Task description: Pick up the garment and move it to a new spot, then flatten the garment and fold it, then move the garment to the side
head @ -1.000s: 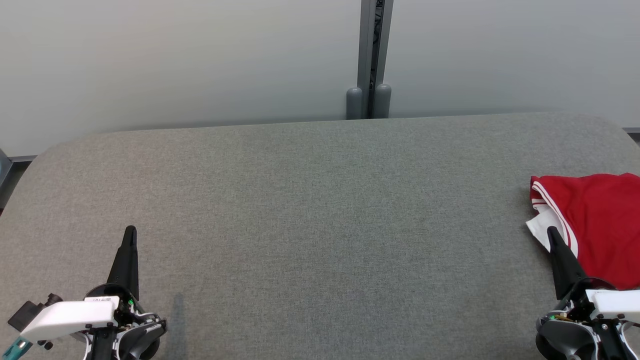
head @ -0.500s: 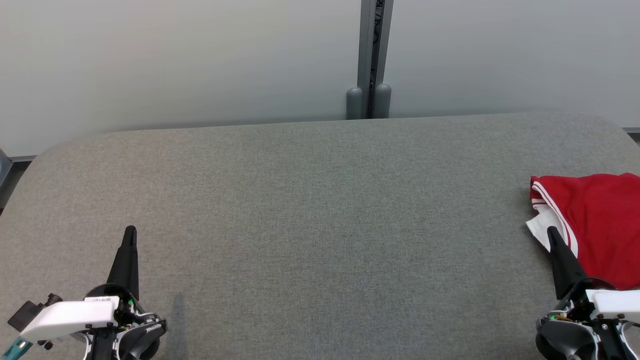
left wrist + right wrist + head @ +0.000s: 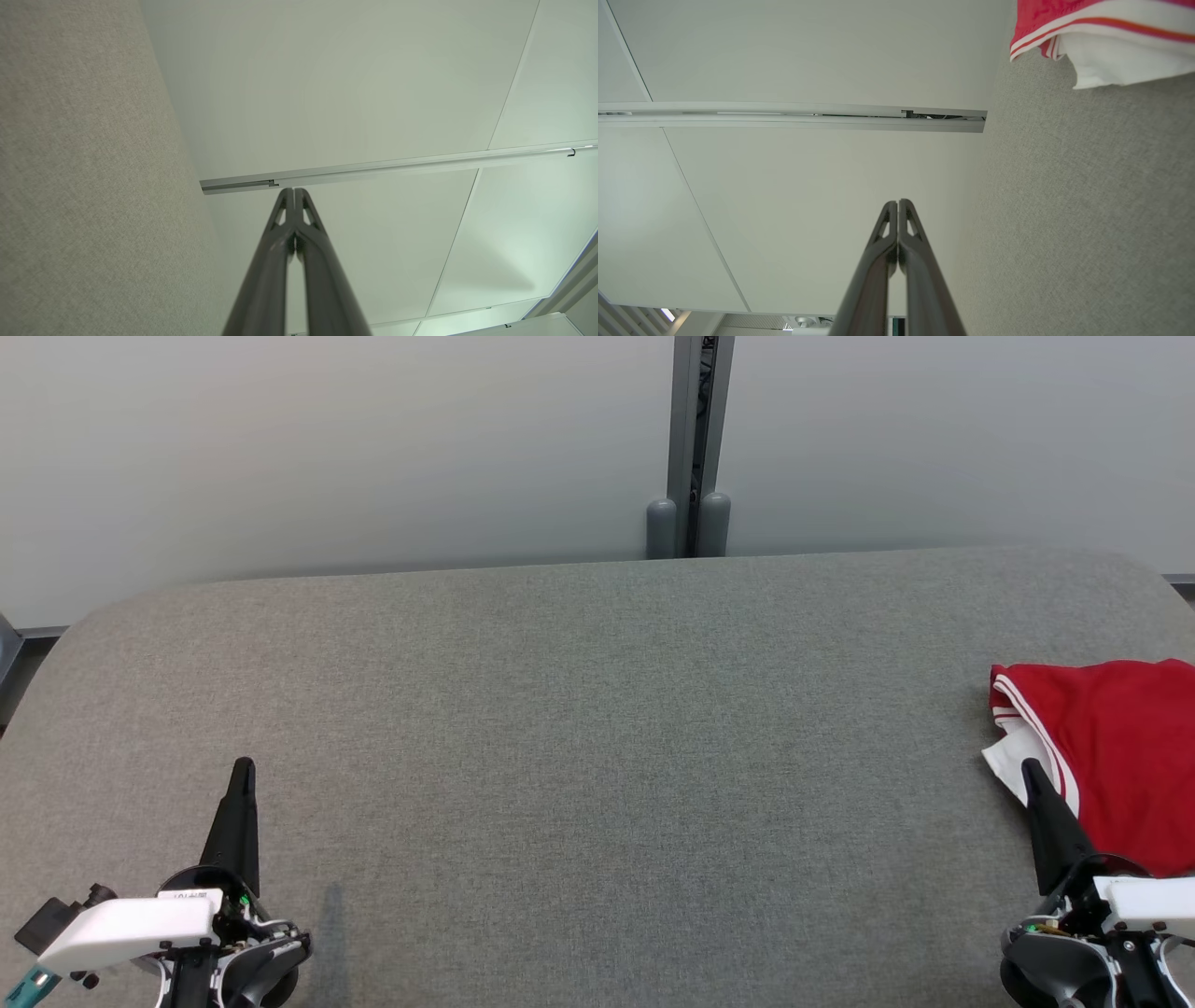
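A red garment (image 3: 1116, 756) with white stripes and a white lining lies bunched at the right edge of the grey padded table (image 3: 597, 756), partly cut off by the head view's border. In the right wrist view the garment (image 3: 1106, 42) shows in the upper right corner. My right gripper (image 3: 1030, 770) stands shut and empty at the lower right, its tip over the garment's white left edge. Its fingers (image 3: 898, 205) press together. My left gripper (image 3: 244, 767) is shut and empty at the lower left, far from the garment, with its fingertips (image 3: 293, 192) closed.
A pale wall with a grey vertical post (image 3: 693, 448) runs behind the table's far edge. The table's rounded corners show at the far left and far right.
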Controlling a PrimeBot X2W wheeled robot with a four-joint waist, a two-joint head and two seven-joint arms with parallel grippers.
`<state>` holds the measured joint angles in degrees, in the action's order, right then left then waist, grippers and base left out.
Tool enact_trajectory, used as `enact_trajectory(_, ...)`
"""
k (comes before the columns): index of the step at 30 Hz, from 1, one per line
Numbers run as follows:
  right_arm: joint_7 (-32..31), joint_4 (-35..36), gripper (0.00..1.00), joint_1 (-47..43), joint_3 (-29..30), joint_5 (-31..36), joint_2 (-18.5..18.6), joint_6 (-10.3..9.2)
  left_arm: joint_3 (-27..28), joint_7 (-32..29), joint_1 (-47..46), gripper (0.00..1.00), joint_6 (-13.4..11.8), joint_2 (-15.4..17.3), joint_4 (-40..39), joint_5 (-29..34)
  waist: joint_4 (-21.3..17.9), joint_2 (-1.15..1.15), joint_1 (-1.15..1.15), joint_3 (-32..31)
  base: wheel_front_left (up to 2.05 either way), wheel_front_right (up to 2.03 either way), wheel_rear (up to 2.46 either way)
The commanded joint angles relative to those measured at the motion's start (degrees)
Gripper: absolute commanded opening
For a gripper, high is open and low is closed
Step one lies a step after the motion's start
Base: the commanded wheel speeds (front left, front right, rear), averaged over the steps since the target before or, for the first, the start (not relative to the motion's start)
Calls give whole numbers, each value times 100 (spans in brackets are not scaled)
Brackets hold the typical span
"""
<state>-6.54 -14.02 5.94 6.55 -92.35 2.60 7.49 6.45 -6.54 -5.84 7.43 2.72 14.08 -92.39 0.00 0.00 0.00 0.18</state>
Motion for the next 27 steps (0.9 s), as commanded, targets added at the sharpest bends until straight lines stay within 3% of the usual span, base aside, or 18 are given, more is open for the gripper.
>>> enact_trajectory(1, -18, 19, 0, 51, 6, -15, 53, 1, 23, -18, -81, 0, 25, 30, -18, -7, 0, 0, 0, 0, 0, 0, 0)
enact_trajectory(27, -18, 19, 0, 51, 6, -15, 53, 1, 23, -18, -81, 0, 25, 30, -18, -7, 0, 0, 0, 0, 0, 0, 0)
